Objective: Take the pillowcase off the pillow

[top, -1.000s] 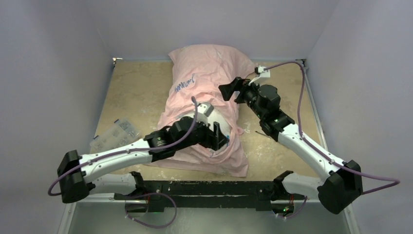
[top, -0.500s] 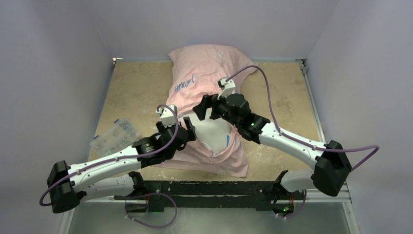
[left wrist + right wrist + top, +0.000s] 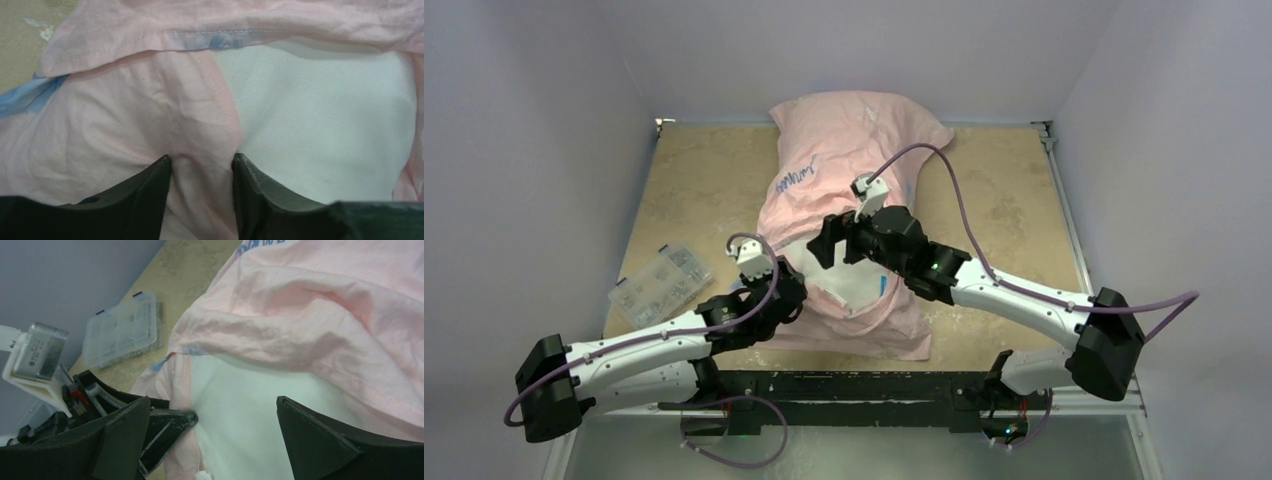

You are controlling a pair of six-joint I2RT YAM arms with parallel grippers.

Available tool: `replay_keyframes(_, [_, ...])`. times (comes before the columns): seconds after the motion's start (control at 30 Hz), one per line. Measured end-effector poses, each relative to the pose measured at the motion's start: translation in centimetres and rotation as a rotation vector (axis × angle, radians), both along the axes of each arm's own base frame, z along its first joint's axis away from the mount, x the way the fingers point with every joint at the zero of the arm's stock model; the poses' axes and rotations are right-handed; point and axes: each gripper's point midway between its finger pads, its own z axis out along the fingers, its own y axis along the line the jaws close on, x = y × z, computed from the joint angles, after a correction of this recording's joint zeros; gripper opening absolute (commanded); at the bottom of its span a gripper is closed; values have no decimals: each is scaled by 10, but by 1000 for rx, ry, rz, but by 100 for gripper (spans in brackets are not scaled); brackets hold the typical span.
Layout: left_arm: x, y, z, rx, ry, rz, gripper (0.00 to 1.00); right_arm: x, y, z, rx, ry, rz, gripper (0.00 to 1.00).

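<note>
The left end effector [image 3: 201,170], about half open, is closing on a fold of the pillowcase [image 3: 125,115]; the right end effector [image 3: 212,402] gapes empty over the pillow [image 3: 240,410]; best to pin the pillow, then pull the fold steadily lower-left.

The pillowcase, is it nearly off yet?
Barely started. Done: the pillowcase gapes at its near end, baring a patch of white pillow. In hand: the left gripper is closing on its fabric; the right gripper hangs open over the patch. Left: most of the pillow is covered.
</note>
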Motion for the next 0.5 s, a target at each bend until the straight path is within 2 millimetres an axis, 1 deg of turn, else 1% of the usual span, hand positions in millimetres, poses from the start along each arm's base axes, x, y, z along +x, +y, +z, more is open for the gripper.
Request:
replay_keyframes(0.1, [-6, 7, -1, -36, 6, 15, 26, -6, 5, -14, -40, 22, 7, 99])
replay_keyframes(0.23, [-13, 16, -12, -48, 29, 27, 8, 0, 5, -41, -122, 62, -45, 99])
replay_keyframes(0.27, [-15, 18, -16, -46, 39, 29, 5, 3, 5, -49, -146, 74, -64, 99])
replay_keyframes(0.37, [-20, 23, -27, -22, 70, 29, 4, 9, 10, -74, -213, 101, -100, 99])
replay_keyframes(0.5, [-22, 25, -31, -8, 82, 27, 4, 13, 18, -104, -283, 109, -125, 99])
